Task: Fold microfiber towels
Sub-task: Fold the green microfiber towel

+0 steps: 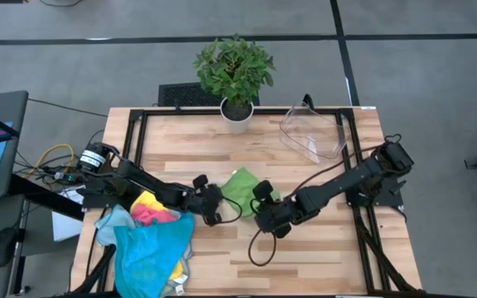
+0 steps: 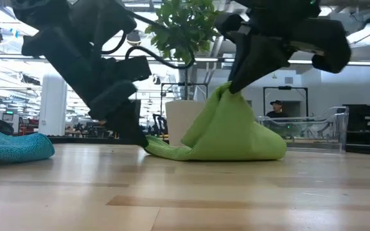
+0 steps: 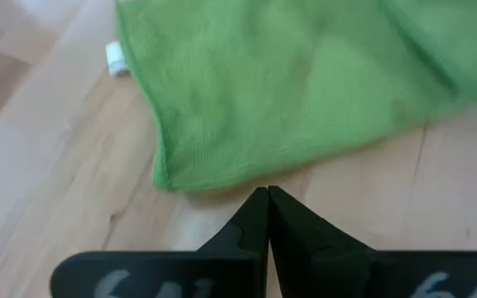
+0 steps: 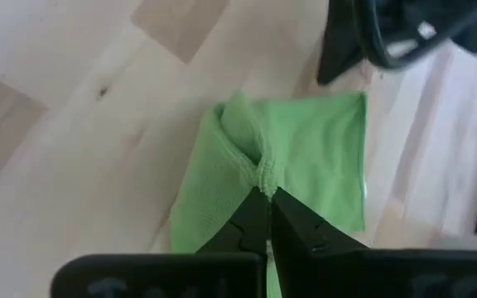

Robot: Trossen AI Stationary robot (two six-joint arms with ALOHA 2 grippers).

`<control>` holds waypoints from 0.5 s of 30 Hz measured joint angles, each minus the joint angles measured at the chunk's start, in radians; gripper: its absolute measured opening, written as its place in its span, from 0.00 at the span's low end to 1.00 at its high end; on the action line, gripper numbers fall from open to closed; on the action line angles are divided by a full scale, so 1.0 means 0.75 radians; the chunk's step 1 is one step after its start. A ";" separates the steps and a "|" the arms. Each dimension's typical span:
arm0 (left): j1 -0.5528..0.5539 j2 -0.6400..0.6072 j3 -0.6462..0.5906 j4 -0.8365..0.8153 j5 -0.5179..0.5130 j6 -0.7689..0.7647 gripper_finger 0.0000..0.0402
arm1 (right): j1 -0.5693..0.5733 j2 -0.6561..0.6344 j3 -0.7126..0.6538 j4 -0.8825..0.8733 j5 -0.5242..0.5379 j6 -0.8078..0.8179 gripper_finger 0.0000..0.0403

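Observation:
A bright green microfiber towel lies mid-table, pulled up into a peak on one side. My right gripper is shut on that peak. My left gripper is shut with nothing between its fingers. Its tips stand low at the towel's flat left edge. The other towels, blue, pink and yellow, lie in a heap at the table's near left. My left gripper stands with its shut tips right at the towel's edge; I cannot tell whether they touch it. My right gripper pinches a bunched fold of the green towel between its two fingers, slanting down from above. The gathered cloth rises to the fingers as a peak, while the towel's lower part rests on the table.
A potted plant stands at the far edge, with a clear plastic bin to its right. Bare wood lies along the near edge. Cables trail off the table's left side.

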 joint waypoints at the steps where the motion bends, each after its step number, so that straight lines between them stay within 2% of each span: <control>1: 0.000 0.000 -0.005 0.022 -0.015 -0.003 0.00 | -0.010 0.000 0.000 0.019 -0.003 -0.022 0.07; 10: 0.028 0.047 -0.012 0.072 -0.039 0.023 0.00 | -0.142 0.000 0.000 0.130 -0.075 -0.215 0.07; 15: 0.047 0.118 -0.009 0.188 -0.013 0.027 0.00 | -0.202 0.000 0.000 0.194 -0.121 -0.338 0.06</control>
